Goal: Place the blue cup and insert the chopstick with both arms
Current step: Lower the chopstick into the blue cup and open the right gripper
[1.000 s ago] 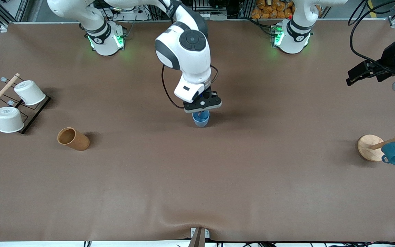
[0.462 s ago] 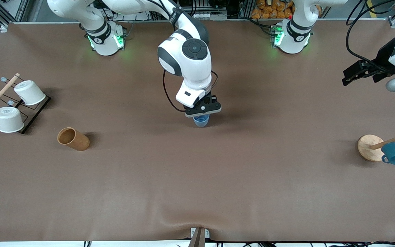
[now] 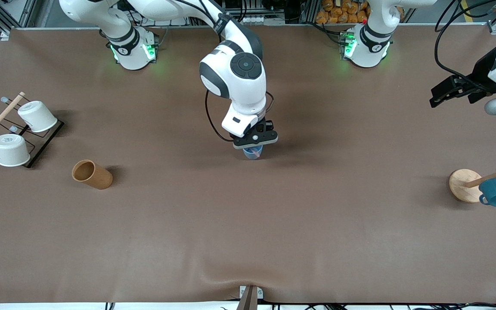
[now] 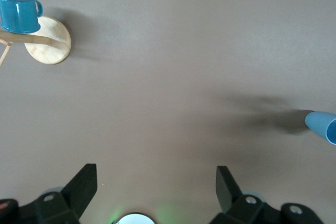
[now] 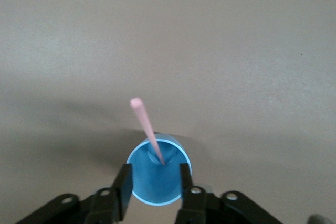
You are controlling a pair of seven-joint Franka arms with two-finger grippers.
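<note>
While one blue cup [image 5: 159,174] holds one chopstick [image 5: 147,128], right gripper [image 3: 254,144] jaws spread, left gripper [image 4: 155,184] jaws spread.

High front overview; downward wrist views, all sharing blue cup [image 3: 252,152].

Right tool [image 3: 255,142] parted; left tool [image 3: 445,91] wide

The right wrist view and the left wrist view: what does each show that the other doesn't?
Only the right wrist view shows the chopstick leaning inside the blue cup, with the right gripper open above the cup. Only the left wrist view shows the teal mug, its round wooden base and the open left gripper. Both show the cup and the brown table.
</note>
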